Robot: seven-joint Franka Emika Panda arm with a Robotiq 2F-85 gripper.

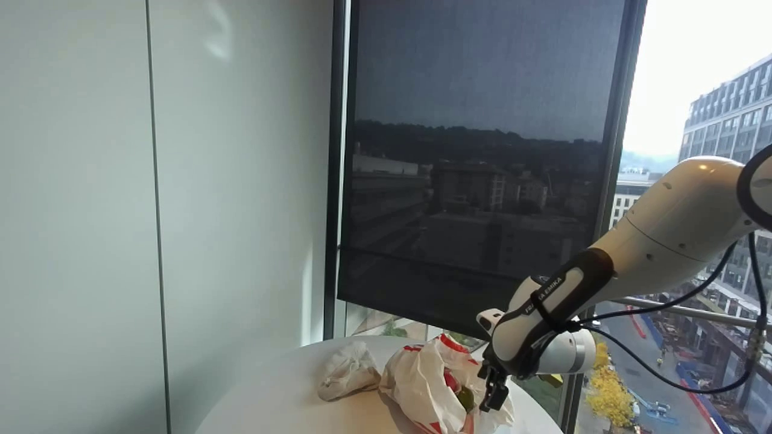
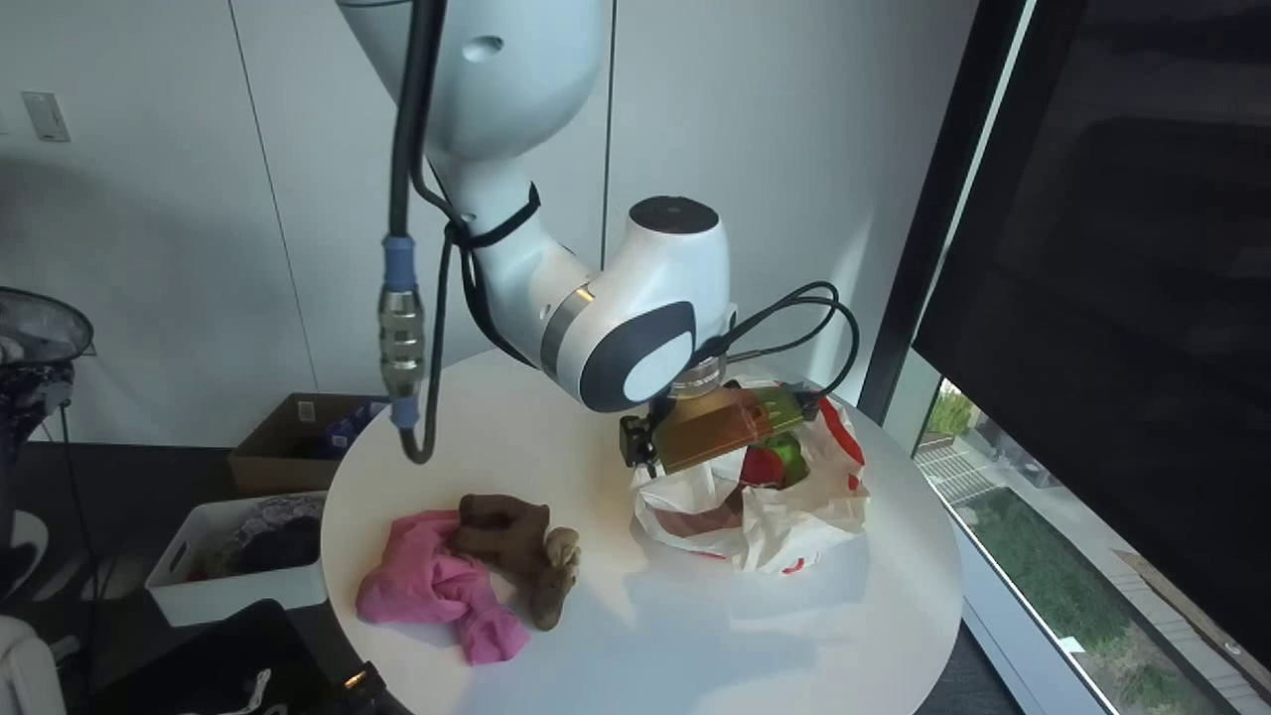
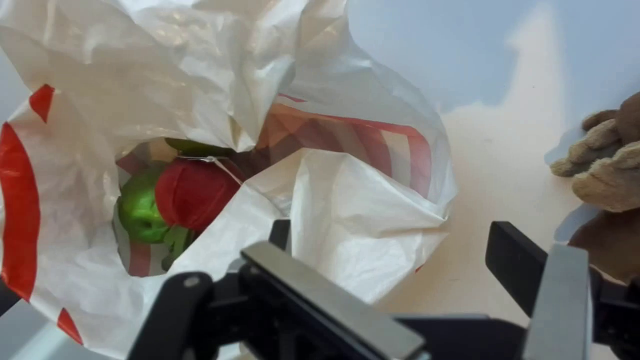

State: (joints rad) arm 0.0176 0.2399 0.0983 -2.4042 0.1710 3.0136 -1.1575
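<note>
The pincer [image 3: 395, 250], fingers wide apart and clamping nothing, is above the bag [image 3: 210, 110]. A loose flap [image 3: 350, 225] sits partly under the gap; a low sideways sweep could snag it, spilling the red thing [image 3: 192, 192].

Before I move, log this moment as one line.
Gripper: open, empty | Nearest: red-marked white bag | In bag: red item, green item | On table: brown plush toy, pink fabric item

Bright window [image 1: 657, 102] — soft shadows [image 2: 695, 631]
</note>
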